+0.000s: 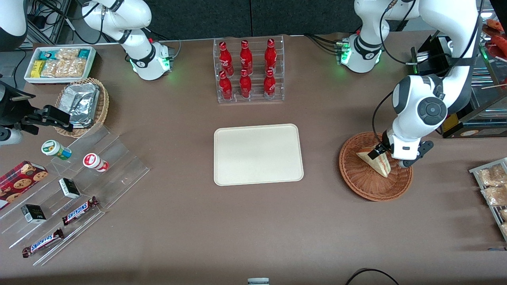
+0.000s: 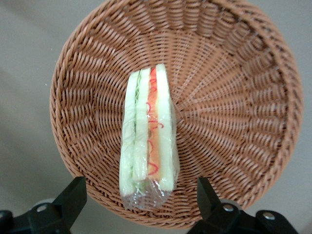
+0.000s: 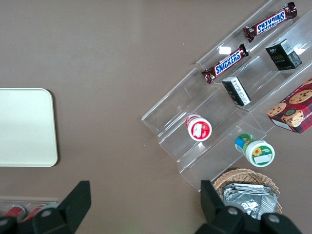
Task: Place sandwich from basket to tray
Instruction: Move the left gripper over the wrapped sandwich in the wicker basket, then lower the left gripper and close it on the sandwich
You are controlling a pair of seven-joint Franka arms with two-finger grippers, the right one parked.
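Brown bench (image 1: 198, 221) — the claw (image 2: 141, 204) is spread astride the sandwich (image 2: 148, 136) in the basket (image 2: 234, 122); its slick wrap could be lost from the pinch before the tray (image 1: 257, 154).

Even, bright overhead light, soft shadows.
The wrist view of the basket (image 2: 97, 63) looks slightly soft; the worktop (image 1: 253, 221) shows no glare.

Tray (image 3: 24, 127), tiered clear rack (image 3: 214, 117) with snacks
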